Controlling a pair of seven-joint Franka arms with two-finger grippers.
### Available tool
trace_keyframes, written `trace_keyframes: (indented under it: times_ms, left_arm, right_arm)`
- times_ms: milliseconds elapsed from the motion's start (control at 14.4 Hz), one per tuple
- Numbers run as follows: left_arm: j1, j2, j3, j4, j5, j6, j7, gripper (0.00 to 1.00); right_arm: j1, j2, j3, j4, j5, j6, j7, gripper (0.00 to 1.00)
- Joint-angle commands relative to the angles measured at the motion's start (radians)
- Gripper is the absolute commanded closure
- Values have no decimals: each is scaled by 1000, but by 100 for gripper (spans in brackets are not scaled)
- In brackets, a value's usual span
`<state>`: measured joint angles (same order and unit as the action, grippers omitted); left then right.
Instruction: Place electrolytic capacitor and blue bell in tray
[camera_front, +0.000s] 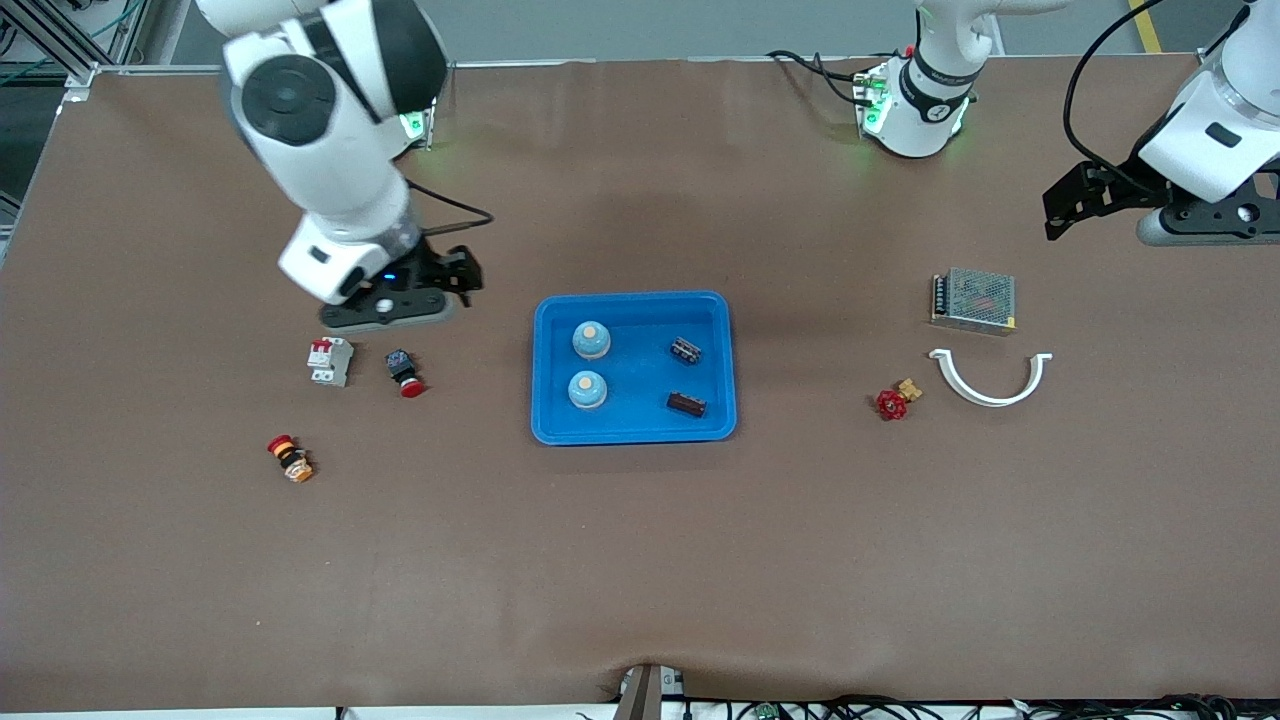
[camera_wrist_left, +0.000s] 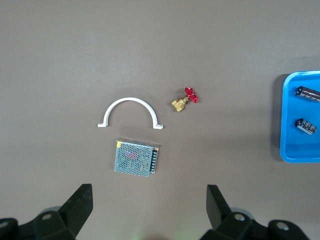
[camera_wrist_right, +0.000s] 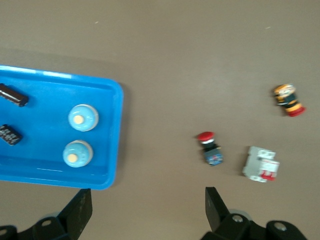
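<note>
The bright-blue tray (camera_front: 633, 432) lies mid-table and holds two blue bells (camera_front: 591, 340) (camera_front: 587, 390) and two dark electrolytic capacitors (camera_front: 686, 350) (camera_front: 687, 404). The right wrist view shows the tray (camera_wrist_right: 112, 130), the bells (camera_wrist_right: 83, 117) and a capacitor (camera_wrist_right: 12, 95). The left wrist view shows the tray's edge (camera_wrist_left: 285, 125) and capacitors (camera_wrist_left: 306, 125). My right gripper (camera_front: 425, 290) (camera_wrist_right: 147, 210) is open and empty, up over bare table between the tray and the small parts at the right arm's end. My left gripper (camera_front: 1085, 205) (camera_wrist_left: 149, 210) is open and empty, up over the left arm's end.
At the right arm's end lie a white circuit breaker (camera_front: 331, 361), a red-capped push button (camera_front: 404, 373) and a red-and-orange button (camera_front: 289, 458). At the left arm's end lie a mesh power supply (camera_front: 974, 300), a white curved clip (camera_front: 989, 378) and a red-handled brass valve (camera_front: 897, 400).
</note>
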<state>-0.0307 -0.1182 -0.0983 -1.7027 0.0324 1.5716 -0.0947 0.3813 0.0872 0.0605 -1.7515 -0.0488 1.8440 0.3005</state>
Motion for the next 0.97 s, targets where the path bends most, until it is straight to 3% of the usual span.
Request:
trace_keyframes:
  times_ms: [0, 347, 903]
  left_arm:
    - [8, -14, 3, -3, -26, 7, 29, 0]
    - [18, -14, 9, 1, -26, 7, 29, 0]
    - [17, -18, -1, -2, -25, -7, 21, 0]
  right_arm:
    - [-125, -38, 15, -2, -14, -44, -53, 0]
    - [-314, -34, 15, 75, -14, -77, -190, 0]
    - [-470, -6, 16, 198, 1, -77, -388, 0]
